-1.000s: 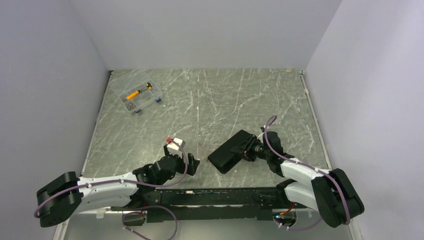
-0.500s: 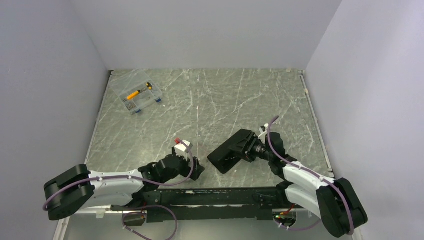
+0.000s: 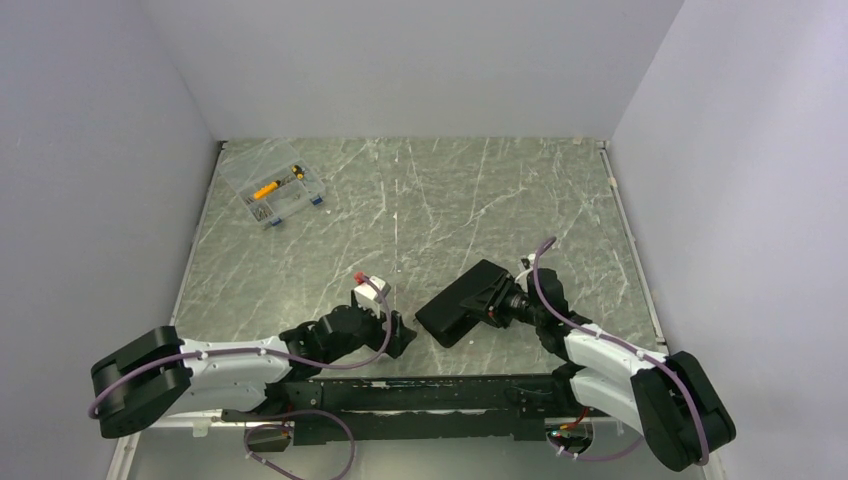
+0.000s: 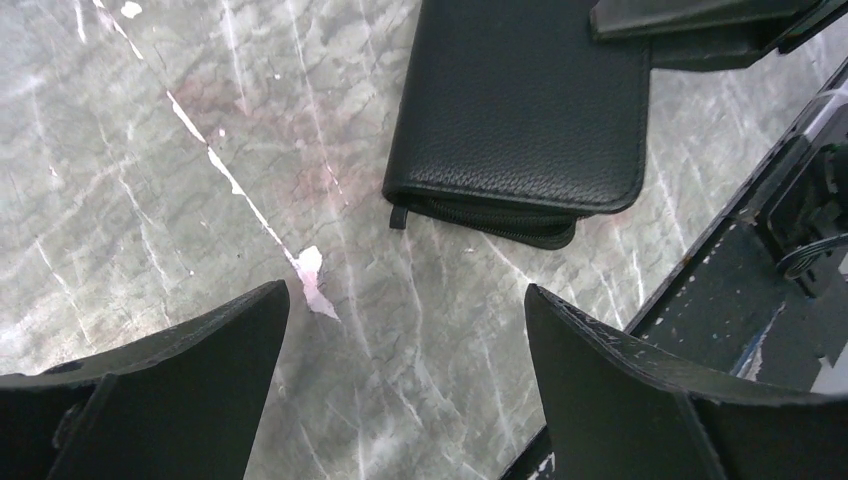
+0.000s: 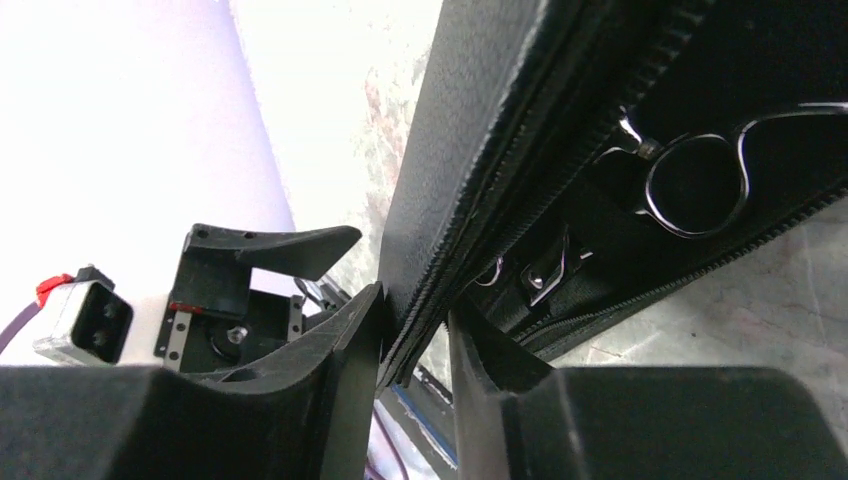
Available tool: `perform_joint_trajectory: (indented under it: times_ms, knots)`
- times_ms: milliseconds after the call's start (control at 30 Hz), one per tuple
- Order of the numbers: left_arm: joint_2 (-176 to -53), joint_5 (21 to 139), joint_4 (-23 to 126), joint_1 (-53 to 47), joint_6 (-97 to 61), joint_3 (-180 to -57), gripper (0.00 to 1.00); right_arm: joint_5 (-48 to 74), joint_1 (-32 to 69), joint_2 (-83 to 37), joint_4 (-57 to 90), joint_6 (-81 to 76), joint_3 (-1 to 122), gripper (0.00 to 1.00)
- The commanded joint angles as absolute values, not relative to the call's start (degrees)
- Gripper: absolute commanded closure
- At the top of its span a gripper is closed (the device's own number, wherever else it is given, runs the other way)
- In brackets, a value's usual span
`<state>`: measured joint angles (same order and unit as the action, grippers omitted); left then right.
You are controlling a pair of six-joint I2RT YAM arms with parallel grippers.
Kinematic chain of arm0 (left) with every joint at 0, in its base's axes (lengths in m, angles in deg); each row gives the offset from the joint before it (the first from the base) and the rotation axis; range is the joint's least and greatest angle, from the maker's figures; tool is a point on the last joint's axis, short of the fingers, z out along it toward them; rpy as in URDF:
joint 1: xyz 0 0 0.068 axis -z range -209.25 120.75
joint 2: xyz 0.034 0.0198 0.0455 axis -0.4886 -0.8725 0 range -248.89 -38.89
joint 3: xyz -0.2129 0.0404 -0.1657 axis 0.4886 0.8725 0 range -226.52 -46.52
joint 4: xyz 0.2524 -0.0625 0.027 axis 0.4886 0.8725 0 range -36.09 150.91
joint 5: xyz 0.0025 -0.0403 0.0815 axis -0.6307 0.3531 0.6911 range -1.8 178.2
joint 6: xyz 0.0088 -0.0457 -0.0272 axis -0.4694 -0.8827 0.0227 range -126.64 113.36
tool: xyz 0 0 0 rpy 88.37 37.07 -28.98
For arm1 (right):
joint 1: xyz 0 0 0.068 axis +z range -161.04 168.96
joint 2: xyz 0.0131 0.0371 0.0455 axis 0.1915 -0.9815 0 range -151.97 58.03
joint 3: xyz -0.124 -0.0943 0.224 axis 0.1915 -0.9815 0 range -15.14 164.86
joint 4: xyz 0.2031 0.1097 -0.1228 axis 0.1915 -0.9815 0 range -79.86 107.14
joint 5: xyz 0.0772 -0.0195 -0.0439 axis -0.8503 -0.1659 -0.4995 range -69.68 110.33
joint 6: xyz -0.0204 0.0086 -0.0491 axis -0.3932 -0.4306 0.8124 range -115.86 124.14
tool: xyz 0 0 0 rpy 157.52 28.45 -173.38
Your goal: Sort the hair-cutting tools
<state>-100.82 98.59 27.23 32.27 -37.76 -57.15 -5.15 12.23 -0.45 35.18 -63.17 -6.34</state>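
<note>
Grey marbled table (image 3: 420, 200), white walls all round. Right gripper (image 5: 415, 335) is pinched tight on the zip edge of the black case (image 3: 455, 305), which sits near the front edge. Only that wrist cam sees inside: thin silver scissors (image 5: 642, 148) with a ring handle, tucked in the case. From above it's just a flat black slab. Left gripper (image 4: 405, 330) is spread wide right beside the case, holding nothing. Clear box (image 3: 272, 193) is far back left.

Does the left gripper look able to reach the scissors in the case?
Probably not: the scissors lie inside the case, lid barely lifted by the right gripper; the open left gripper faces its closed edge.
</note>
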Motion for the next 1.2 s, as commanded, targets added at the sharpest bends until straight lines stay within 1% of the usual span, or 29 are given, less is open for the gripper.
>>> perform_joint_trajectory:
  times_ms: [0,33,100,133,167,300,367,567,700,800,900,1000,1033,1167]
  knots:
    - [-98.1,100.3,26.2,32.1,-37.5,-58.1,0.07,-4.6,12.4,-0.4,37.9,-65.6,-7.5,0.69]
    - [-98.0,100.5,26.2,32.1,-37.6,-58.0,0.07,-4.9,12.6,-0.5,38.3,-65.8,-7.5,0.73]
    - [-98.2,100.8,26.2,32.1,-37.9,-57.9,0.07,-4.7,12.9,-0.3,38.1,-65.5,-7.0,0.93]
    - [-98.4,100.6,26.0,32.1,-38.2,-57.8,0.07,-4.6,13.0,-0.4,37.6,-65.2,-6.6,0.98]
    - [-98.5,100.5,26.0,32.1,-38.5,-57.8,0.07,-4.4,13.0,-0.5,37.1,-64.7,-6.3,1.00]
    - [-97.1,101.0,27.8,32.1,-39.3,-57.4,0.07,-3.4,13.0,-1.2,36.0,-60.9,-5.1,1.00]
    - [-95.5,101.0,28.8,32.1,-39.6,-56.7,0.06,-4.1,13.0,-2.8,38.3,-58.8,-5.1,1.00]
    - [-91.6,99.9,31.2,32.0,-40.2,-54.9,0.06,-9.2,13.0,-13.8,58.5,-63.1,-8.3,1.00]
    - [-93.2,98.3,31.0,31.8,-40.3,-55.1,0.08,-11.2,13.1,-20.3,66.5,-65.4,-8.1,1.00]
    - [-94.5,99.9,29.5,31.8,-40.8,-55.2,0.07,-13.3,13.1,-23.1,65.8,-63.3,-5.7,1.00]
    - [-97.0,101.7,27.6,31.0,-40.4,-56.1,0.05,-14.9,13.1,-24.4,59.0,-57.9,-0.9,1.00]
    - [-100.8,101.7,25.1,29.3,-39.9,-57.7,0.05,-16.9,13.1,-26.5,55.5,-54.4,2.1,1.00]
    - [-102.2,101.3,24.1,28.8,-39.8,-58.2,0.05,-17.4,13.1,-27.5,55.7,-54.6,2.3,0.95]
    - [-106.6,100.6,20.8,27.3,-39.3,-60.1,0.05,-18.9,13.2,-28.7,60.4,-58.4,0.9,0.59]
